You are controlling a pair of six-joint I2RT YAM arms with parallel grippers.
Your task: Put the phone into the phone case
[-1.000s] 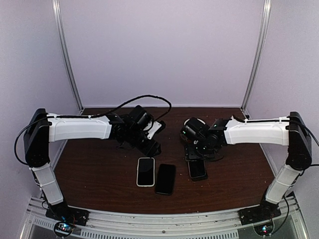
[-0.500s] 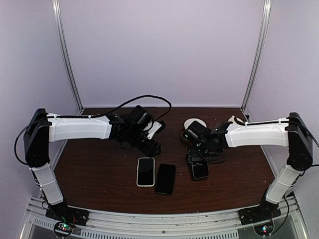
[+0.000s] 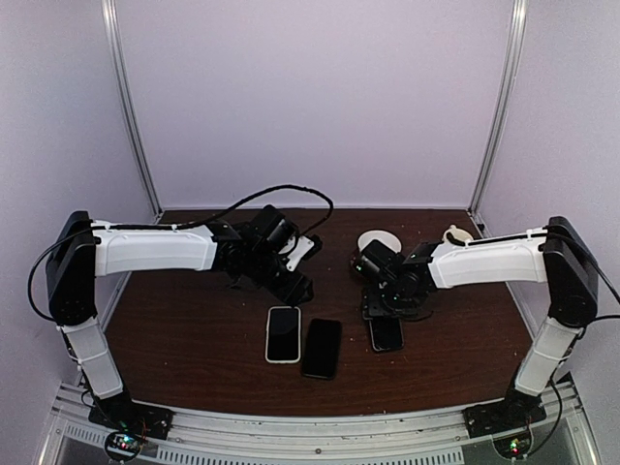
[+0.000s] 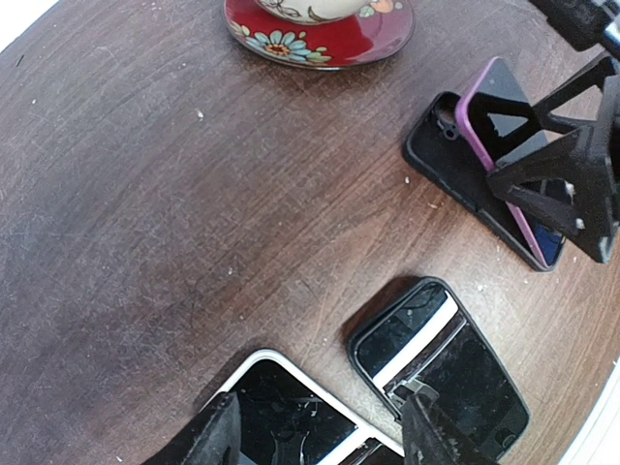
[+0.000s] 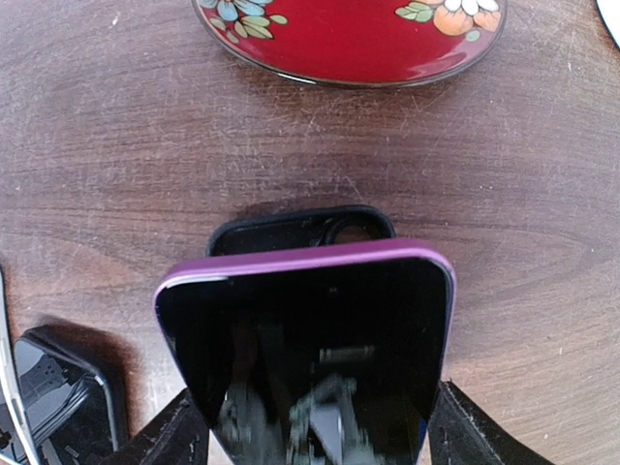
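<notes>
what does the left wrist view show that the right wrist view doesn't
Only the left wrist view: the right gripper seen from outside, clamped on the purple phone, which tilts over the black case. It also shows the white-edged phone's screen under the open left gripper.
Only the right wrist view: the purple phone's screen head-on between its own fingers.
Both: purple phone, black case, red plate, black spare phone.

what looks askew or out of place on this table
The purple phone is askew: gripped by the right tool, it tilts over the black case, with its end by the camera hole raised rather than seated flat. Nothing looks spilled or damaged.
</notes>
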